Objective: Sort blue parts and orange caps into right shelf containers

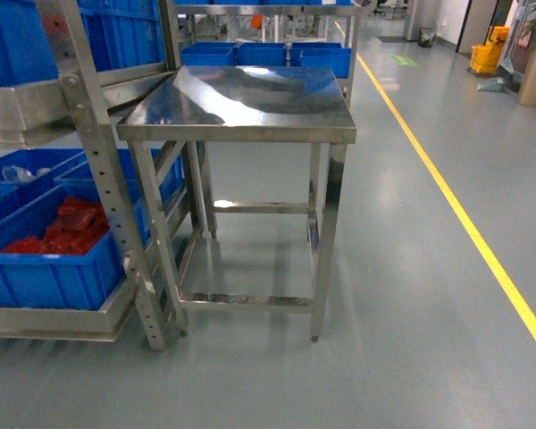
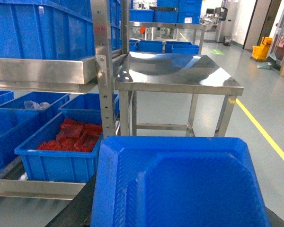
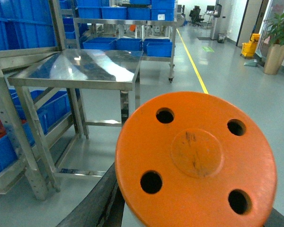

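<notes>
1. Close to the left wrist camera, a blue part [image 2: 180, 184] fills the lower frame; its bottom edge is cut off, and I see only part of the fingers around it, so I cannot tell how the left pincer stands.
2. At the right wrist camera, an orange cap [image 3: 196, 158] with four holes fills the lower right of the view; its lower rim runs out of frame, the fingers are partly hidden, and I cannot tell the right pincer's state either.
3. From the head camera I see neither arm nor gripper at all.
4. Both wrist views look roughly level, forward toward the steel table [image 1: 241, 112], so both arms sit low and short of it.
5. Left of the table stands a shelf rack [image 1: 94, 170]; a blue crate [image 1: 49, 268] on its lower level holds red-orange pieces [image 1: 67, 228], their shapes too blurred to make out.
6. Behind the table, more blue crates [image 1: 268, 55] sit on a far rack, contents hidden.
7. A yellow line [image 1: 456, 197] runs along the floor to the right.
</notes>
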